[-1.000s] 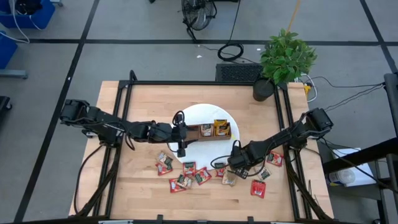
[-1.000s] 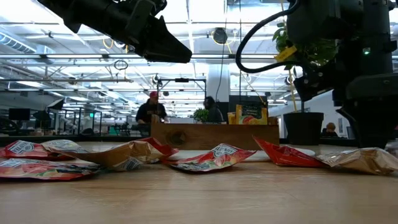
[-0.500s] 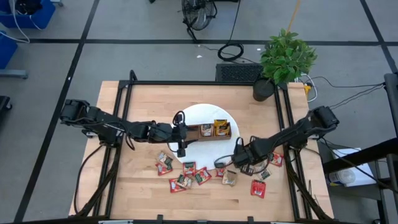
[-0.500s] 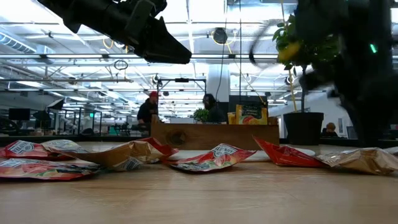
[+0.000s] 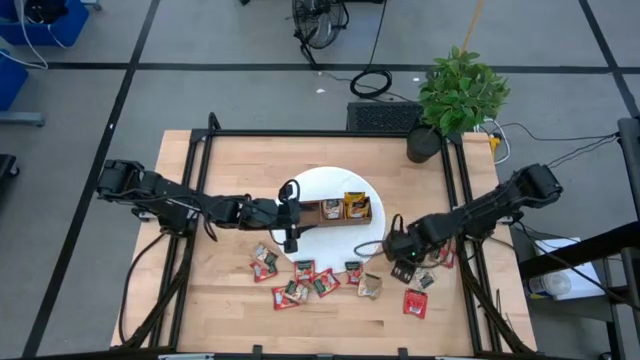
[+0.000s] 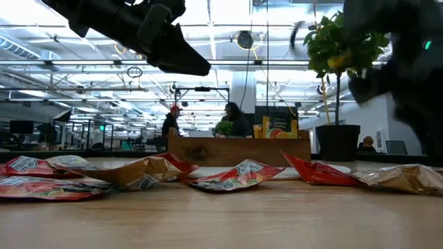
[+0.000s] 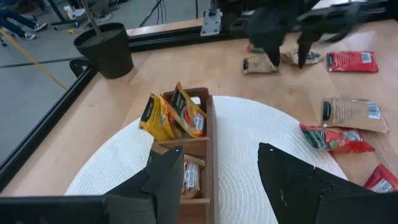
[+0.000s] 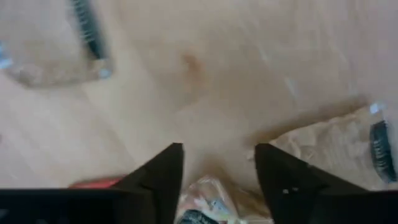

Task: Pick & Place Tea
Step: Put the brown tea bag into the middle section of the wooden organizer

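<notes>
Several red and tan tea sachets (image 5: 303,268) lie flat on the wooden table near its near edge, and show again in the low view (image 6: 235,176). Yellow sachets (image 7: 171,115) stand in the brown wooden tray (image 5: 335,210), which rests on a round white mat (image 5: 322,183). My left gripper (image 5: 291,240) hovers open at the tray's left end. My right gripper (image 5: 405,258) is open above the sachets on the right. In the blurred right wrist view a sachet (image 8: 205,199) shows low between its fingers.
A potted plant (image 5: 455,95) stands at the table's far right corner. Black frame rails (image 5: 190,215) run along the left and right sides. Bare wood lies on the near left (image 5: 220,300). People stand in the room beyond the table (image 6: 173,123).
My right gripper has risen a little near the tan sachet and the red one beside it, which stay lying where they were. My left gripper has kept still. A person in the background has walked a little.
</notes>
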